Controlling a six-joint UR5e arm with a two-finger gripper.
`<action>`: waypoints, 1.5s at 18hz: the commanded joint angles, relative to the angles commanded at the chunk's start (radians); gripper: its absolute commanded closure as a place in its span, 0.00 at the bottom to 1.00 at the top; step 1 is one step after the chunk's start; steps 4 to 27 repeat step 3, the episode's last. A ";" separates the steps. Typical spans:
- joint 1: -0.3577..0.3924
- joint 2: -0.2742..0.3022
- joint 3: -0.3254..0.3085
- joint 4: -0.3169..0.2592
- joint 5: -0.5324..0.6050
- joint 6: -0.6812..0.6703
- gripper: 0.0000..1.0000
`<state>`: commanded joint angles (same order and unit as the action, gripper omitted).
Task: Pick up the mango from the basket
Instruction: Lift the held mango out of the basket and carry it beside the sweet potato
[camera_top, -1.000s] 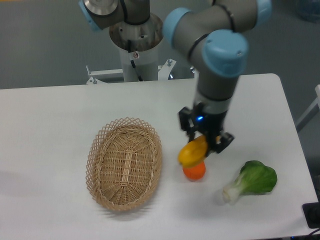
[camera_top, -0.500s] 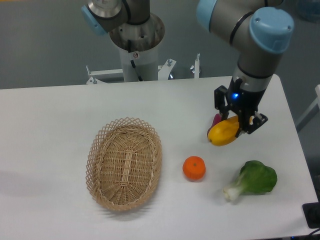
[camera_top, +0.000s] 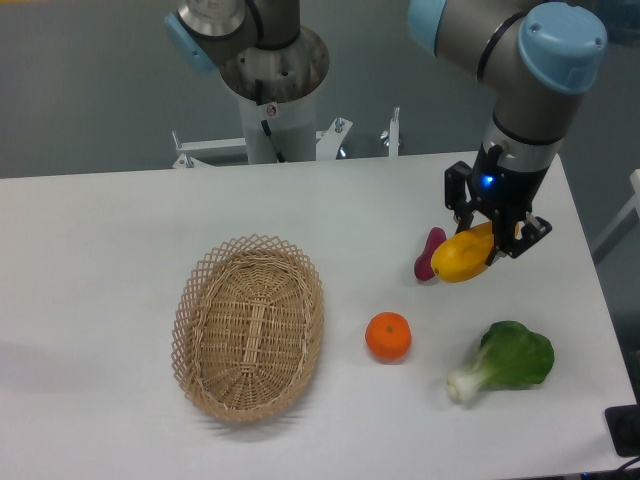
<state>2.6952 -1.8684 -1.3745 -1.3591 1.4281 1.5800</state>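
1 step looks done: the gripper (camera_top: 493, 243) clamps the mango (camera_top: 464, 257), held well right of the emptied basket (camera_top: 250, 327).

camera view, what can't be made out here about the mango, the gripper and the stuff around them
- Gripper fingertips: one is hidden behind the mango, so contact points are unclear.
- Whether the mango touches the table or hangs above it: one view cannot settle it.
- Purple vegetable: a bit of its right side may be covered by the mango.
- Arm: cut off by the top edge.

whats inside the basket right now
Nothing: the basket shows only its bare woven base. The mango is held in the gripper, away to its right. Nothing covers the inside.
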 joint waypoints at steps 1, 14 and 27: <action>0.002 0.000 0.000 0.000 0.000 0.000 0.55; 0.000 0.000 0.002 0.000 0.000 0.000 0.55; 0.000 0.000 0.002 0.000 0.000 0.000 0.55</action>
